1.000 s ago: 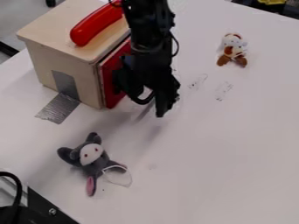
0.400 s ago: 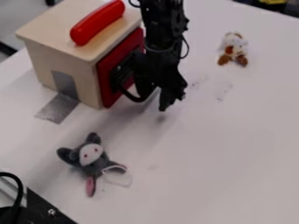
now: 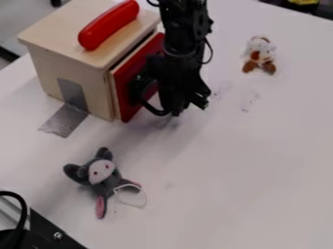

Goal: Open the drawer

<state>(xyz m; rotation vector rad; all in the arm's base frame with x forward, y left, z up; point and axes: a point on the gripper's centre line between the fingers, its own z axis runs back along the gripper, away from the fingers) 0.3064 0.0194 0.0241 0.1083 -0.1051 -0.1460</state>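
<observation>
End effector (image 3: 188,109), no telling if open or closed, perhaps against the handle (image 3: 151,110) of the ajar red drawer (image 3: 123,85)

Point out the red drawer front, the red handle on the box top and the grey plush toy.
Red drawer front (image 3: 125,89): camera view, left part of its face.
Red rounded handle (image 3: 107,26): camera view, mid-length.
Grey plush toy (image 3: 101,171): camera view, pale face.
</observation>
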